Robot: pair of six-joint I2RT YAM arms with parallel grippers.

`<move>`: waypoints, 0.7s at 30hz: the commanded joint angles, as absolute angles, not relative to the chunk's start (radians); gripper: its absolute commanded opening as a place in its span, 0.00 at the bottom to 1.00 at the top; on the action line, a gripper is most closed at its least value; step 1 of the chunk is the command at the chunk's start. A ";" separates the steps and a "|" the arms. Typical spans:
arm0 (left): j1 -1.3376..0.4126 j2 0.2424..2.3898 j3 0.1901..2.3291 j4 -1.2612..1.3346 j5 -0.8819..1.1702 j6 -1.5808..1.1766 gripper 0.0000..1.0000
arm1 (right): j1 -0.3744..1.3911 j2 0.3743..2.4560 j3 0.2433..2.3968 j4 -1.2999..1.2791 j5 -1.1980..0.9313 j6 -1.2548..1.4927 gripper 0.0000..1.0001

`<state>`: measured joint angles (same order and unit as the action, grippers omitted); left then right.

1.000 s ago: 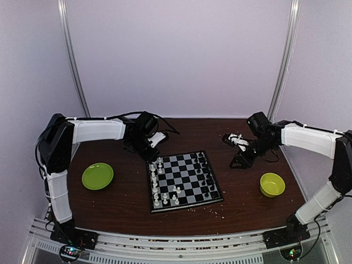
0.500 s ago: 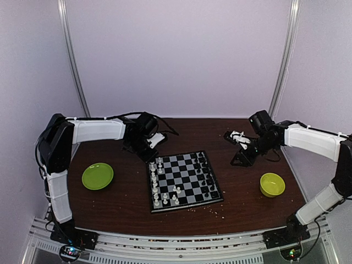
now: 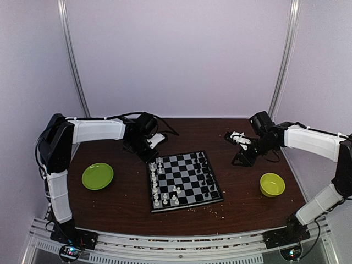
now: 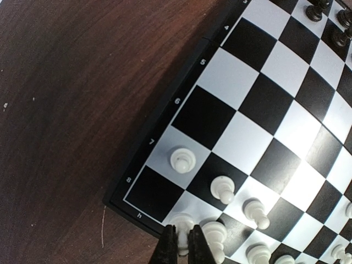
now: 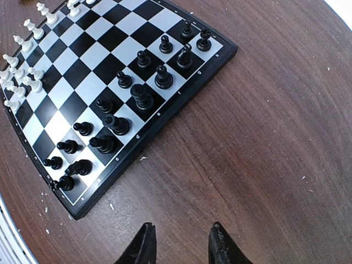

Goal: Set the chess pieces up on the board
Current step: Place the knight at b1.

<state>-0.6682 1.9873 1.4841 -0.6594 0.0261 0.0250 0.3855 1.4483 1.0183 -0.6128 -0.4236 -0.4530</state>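
**A:** Black fingertips (image 4: 168, 246) first. The left gripper (image 4: 181, 245) hangs at a corner of the board (image 4: 228, 77), jaws drawn almost together, and a white piece (image 4: 182, 221) sits right at the slit. Is it pinched?

**B:** I can't tell, because the tips overlap its upper half. It may be held, or it may just be standing past them.

**A:** How would it handle?

**B:** Light and hard, I'd judge, with smooth sides, so it could easily tip or squirt out of a grip. I'd take it on the stem just under the head, jaws square to it, with little force. Its neighbours crowd close, so the approach and the lift should be straight up and down.

**A:** And the right gripper (image 5: 183, 245)?

**B:** Its fingers (image 5: 144, 245) are spread with nothing between them. They're over bare table (image 5: 264, 143), just off the board's edge.

**A:** Beyond that?

**B:** The board lies flat in the middle of the table. The black pieces (image 5: 144, 96) stand upright in two rough rows along the side nearest the right arm. The white pieces (image 5: 33, 82) line the opposite side, and from above a couple of them stand forward of their ranks.

**A:** And farther out?

**B:** A lime plate (image 3: 98, 176) is off to the left and a lime bowl (image 3: 272, 185) to the right, both well apart from the board.
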 commanded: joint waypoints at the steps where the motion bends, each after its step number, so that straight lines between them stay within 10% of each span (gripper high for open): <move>1: -0.673 1.989 1.502 -0.668 0.043 0.038 0.04 | 0.379 1.446 1.012 -0.607 -0.402 -0.471 0.33; 21: -0.707 2.018 1.514 -0.713 0.024 0.048 0.05 | 0.378 1.453 1.009 -0.609 -0.391 -0.477 0.33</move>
